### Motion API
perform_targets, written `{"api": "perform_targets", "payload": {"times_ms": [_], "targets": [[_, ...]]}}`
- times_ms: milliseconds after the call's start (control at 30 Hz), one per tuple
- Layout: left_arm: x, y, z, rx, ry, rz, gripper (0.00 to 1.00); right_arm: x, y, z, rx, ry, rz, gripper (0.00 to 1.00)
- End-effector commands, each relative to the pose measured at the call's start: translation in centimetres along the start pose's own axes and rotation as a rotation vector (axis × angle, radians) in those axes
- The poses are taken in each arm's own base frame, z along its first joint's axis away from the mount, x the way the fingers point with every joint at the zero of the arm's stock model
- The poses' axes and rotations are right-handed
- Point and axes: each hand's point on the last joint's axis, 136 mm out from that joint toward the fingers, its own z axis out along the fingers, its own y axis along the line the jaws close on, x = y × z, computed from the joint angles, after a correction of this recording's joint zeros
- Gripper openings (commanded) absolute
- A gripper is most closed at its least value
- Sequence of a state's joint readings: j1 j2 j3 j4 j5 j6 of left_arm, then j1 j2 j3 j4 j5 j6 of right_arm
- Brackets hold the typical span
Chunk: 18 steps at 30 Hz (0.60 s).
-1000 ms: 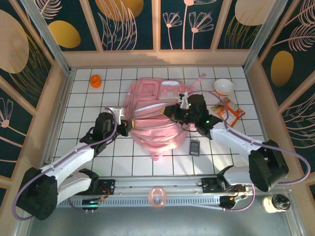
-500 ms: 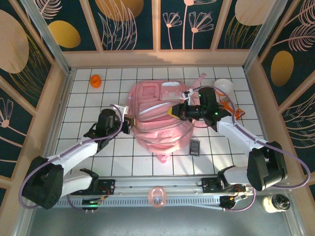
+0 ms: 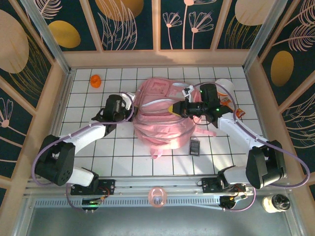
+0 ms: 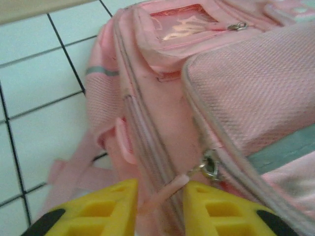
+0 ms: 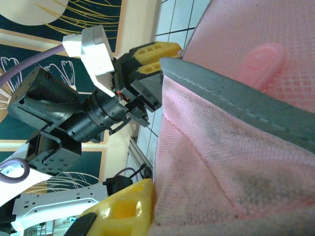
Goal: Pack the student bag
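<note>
Orange, a small object (image 3: 95, 80) lies on the white tiled table (image 3: 123, 157) at the far left, well apart from everything else. Next comes my left pincer (image 3: 129, 103), at the left side of the student bag (image 3: 162, 123). In my left wrist view its two yellow fingers (image 4: 98, 209) stand apart, and a pink zipper pull (image 4: 170, 186) lies in the gap between them (I do not pinch it; the gap is wider than the pull). The pull hangs from a metal slider (image 4: 210, 166) on a zip of the bag.

The bag itself lies in the middle of the table, between my two arms. It is pale pink, with a clear window (image 4: 184, 22) on one pocket. On its right half sits my right pincer (image 3: 173, 108), closed tight on a fold of the bag's pink fabric. In my right wrist view the cloth presses against one yellow finger (image 5: 123, 209).

Near the bag's near right corner lies a small black device (image 3: 195, 147). Further right, beside my right arm, a white bowl (image 3: 227, 84) and an orange packet (image 3: 238, 112) are partly hidden.
</note>
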State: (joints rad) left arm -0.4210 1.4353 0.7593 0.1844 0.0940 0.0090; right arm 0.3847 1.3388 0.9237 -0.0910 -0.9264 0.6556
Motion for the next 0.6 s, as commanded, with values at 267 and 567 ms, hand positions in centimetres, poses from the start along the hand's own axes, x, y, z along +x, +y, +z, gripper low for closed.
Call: {"api": "perform_targets", "payload": {"times_ms": [267,567], "targets": [[-3.5,-4.6,-6.5,0.241,-0.169,0.353,0.69,-1.0,4.0,0.4,-0.127,0.055,-0.159,0.00],[-3.1,-9.9,-7.7,0.339,-0.210,0.674,0.78,-0.2,5.2,2.5,-0.142,0.119,-0.194,0.00]]}}
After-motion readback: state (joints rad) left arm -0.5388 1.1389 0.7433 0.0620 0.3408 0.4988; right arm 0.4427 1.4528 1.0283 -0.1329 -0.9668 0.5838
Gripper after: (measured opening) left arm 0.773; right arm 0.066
